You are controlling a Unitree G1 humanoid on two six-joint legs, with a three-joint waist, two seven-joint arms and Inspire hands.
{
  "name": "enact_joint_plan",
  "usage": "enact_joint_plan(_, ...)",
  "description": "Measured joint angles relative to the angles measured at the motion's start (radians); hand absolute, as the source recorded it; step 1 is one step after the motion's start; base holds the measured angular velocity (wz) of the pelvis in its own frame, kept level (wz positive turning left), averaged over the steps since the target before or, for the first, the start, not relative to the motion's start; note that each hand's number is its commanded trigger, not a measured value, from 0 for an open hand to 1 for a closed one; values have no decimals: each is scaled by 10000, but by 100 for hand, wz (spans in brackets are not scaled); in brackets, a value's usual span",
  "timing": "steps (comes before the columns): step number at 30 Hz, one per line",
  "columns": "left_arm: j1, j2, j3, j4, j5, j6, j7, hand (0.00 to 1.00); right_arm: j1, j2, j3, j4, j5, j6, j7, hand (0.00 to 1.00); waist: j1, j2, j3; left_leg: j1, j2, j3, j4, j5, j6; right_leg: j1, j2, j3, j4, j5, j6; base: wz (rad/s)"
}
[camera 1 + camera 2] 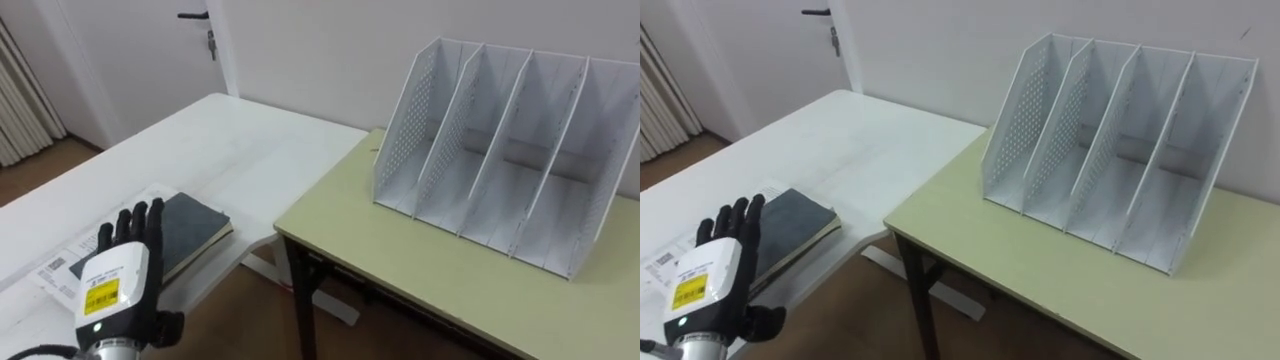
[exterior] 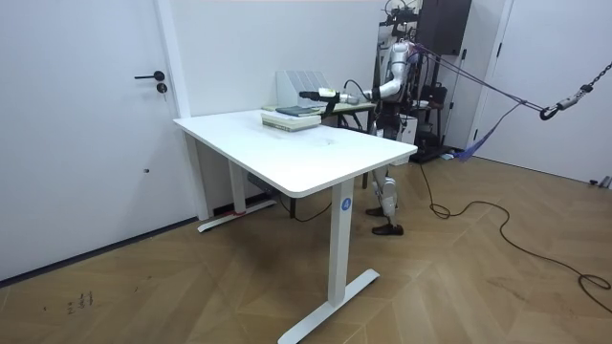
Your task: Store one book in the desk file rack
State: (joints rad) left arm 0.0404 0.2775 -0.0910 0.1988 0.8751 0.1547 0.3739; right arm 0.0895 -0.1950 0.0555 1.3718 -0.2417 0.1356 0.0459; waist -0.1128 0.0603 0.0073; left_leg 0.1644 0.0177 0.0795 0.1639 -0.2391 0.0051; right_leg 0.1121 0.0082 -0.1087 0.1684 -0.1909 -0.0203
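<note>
The left hand (image 1: pixel 115 285), fingers (image 1: pixel 135 225) straight and holding nothing, hovers at the near end of the book (image 1: pixel 195 228), which lies flat on papers (image 1: pixel 60 268) at the white worktop's (image 1: pixel 230 140) edge, long axis running ahead-right toward the empty rack (image 1: pixel 500 150).

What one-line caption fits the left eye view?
Open left hand beside the dark book on the white table; file rack on the desk.
</note>
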Motion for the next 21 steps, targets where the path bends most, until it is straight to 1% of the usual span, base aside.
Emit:
enact_joint_plan(2,-28,1,1,4,2,36,-137,0,1,0,-5,-2,-21,43,6,0,-5,-4,5,-3,0,3,1,0,0,-7,0,9,0,0,0,0)
enact_joint_plan(6,-345,1,18,265,4,221,-469,0,19,-1,-12,-14,-36,85,16,0,-7,18,-6,-43,6,9,1,0,0,-61,7,17,23,0,0,0)
enact_joint_plan(9,-438,1,23,280,4,319,-789,0,100,-17,-14,-101,-35,92,14,0,-11,16,-6,-39,7,13,1,0,0,-60,9,26,31,1,-1,0)
enact_joint_plan(12,-464,1,49,279,8,408,-915,0,103,-22,-57,-156,-36,101,11,0,-10,19,-9,-35,8,25,2,0,0,-72,11,54,41,1,-1,0)
enact_joint_plan(14,-507,4,148,279,7,429,-1013,0,93,-34,-172,-170,-35,93,-1,0,-8,49,-28,-20,9,31,3,0,0,-76,19,111,47,1,-1,-6)
enact_joint_plan(19,-676,5,462,277,6,430,-1015,0,92,-71,-301,-220,-31,68,-41,0,-4,57,-33,42,10,25,2,0,0,-51,34,217,77,5,-2,-6)
enact_joint_plan(20,-786,8,518,277,6,428,-1015,0,105,-72,-352,-214,-31,74,-77,0,-1,12,-2,46,10,27,0,0,0,-55,36,223,84,6,0,0)
enact_joint_plan(21,-865,15,574,277,3,427,-1014,0,110,-73,-395,-216,-33,74,-121,0,-4,21,-2,49,10,26,0,0,0,-61,38,239,89,8,0,0)
